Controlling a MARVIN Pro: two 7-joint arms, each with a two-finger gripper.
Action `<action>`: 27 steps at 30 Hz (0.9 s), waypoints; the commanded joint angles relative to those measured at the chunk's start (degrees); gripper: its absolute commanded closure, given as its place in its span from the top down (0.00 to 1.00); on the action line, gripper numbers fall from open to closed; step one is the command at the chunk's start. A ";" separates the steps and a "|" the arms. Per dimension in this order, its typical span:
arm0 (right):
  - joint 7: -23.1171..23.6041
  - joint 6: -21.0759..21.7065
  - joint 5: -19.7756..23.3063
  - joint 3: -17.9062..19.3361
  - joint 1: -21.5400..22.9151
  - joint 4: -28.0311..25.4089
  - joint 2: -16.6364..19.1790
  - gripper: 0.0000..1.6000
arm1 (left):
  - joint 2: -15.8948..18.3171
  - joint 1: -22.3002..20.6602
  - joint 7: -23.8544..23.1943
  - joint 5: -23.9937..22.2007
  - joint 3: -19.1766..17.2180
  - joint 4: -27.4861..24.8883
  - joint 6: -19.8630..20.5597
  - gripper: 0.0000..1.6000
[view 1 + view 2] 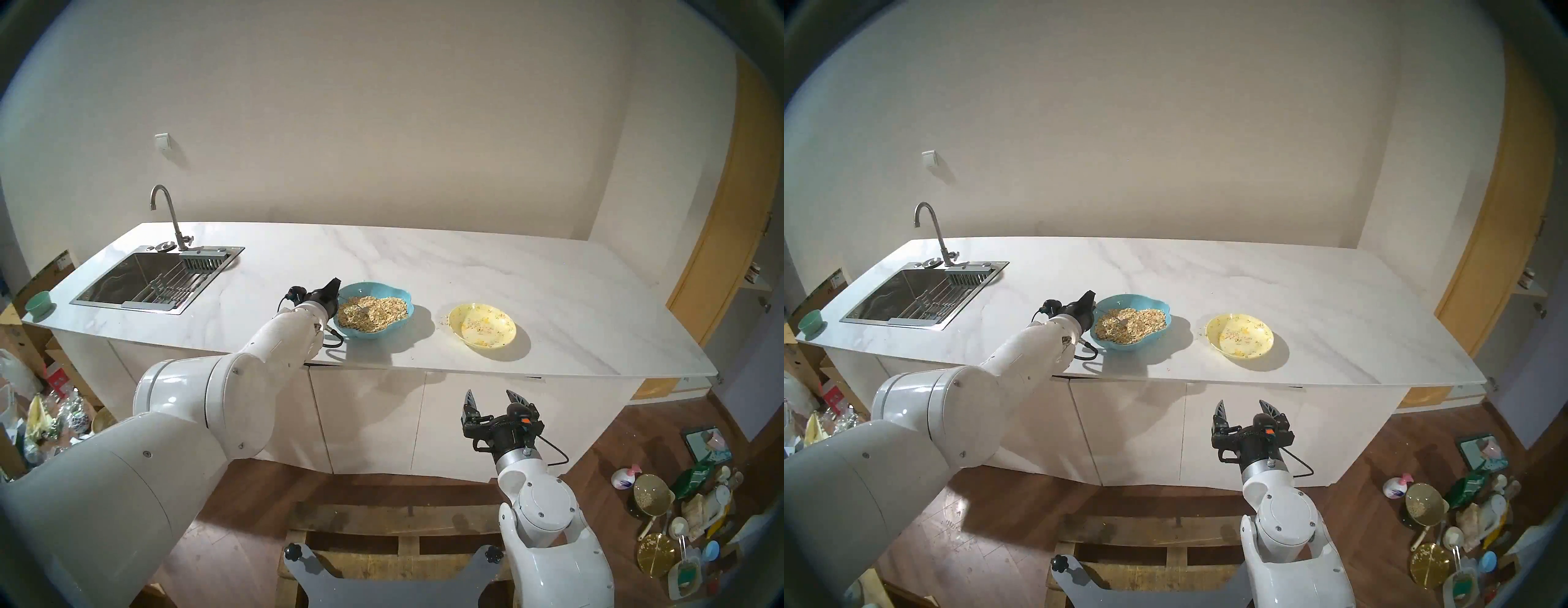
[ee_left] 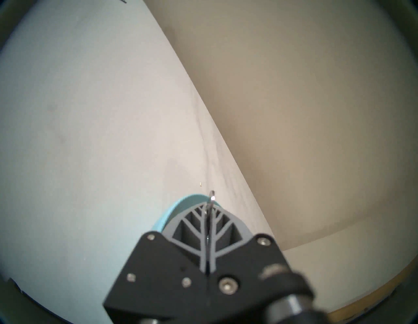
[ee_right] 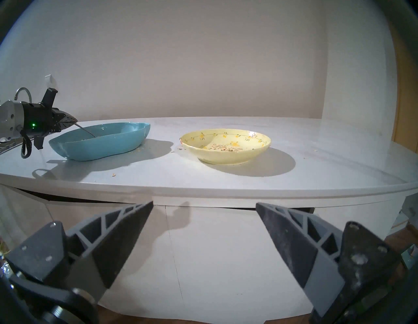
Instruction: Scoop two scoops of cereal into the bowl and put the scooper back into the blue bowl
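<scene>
Nearest the head camera, at the lower left of the frame, the white left arm is seen reaching up to the centre, where the left gripper (image 1: 335,293) is pressed together on the thin handle of the scooper (image 3: 87,131). From the right wrist view the scooper is seen slanting down from the fingertips into the blue bowl (image 1: 396,322), its head hidden behind the rim. The cereal (image 1: 373,314) is heaped inside that bowl, left of centre on the white marble counter (image 1: 466,271). To its right, apart from it, the yellow bowl (image 1: 502,335) is set, with only a thin scatter of flakes in it. A few stray flakes are spread on the counter between the two. At the lower right, in front of the counter edge, the right gripper (image 1: 494,401) is held wide apart and empty.
</scene>
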 commanded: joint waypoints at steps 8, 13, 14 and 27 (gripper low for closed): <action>-0.03 -0.32 0.01 -0.01 0.36 -1.34 -0.06 1.00 | -1.35 -3.16 -1.57 1.32 1.84 -2.20 2.29 0.00; -0.03 -0.33 0.01 -0.01 0.38 -1.30 -0.06 1.00 | -1.27 -3.88 -2.04 1.95 2.66 -2.83 2.42 0.00; -0.03 -0.33 0.01 -0.01 0.38 -1.29 -0.06 1.00 | -1.20 -4.08 -2.27 2.22 2.96 -3.07 2.48 0.00; -0.03 -0.33 0.01 -0.01 0.37 -1.32 -0.06 1.00 | -0.65 -5.66 -3.83 3.86 5.10 -5.16 2.52 0.00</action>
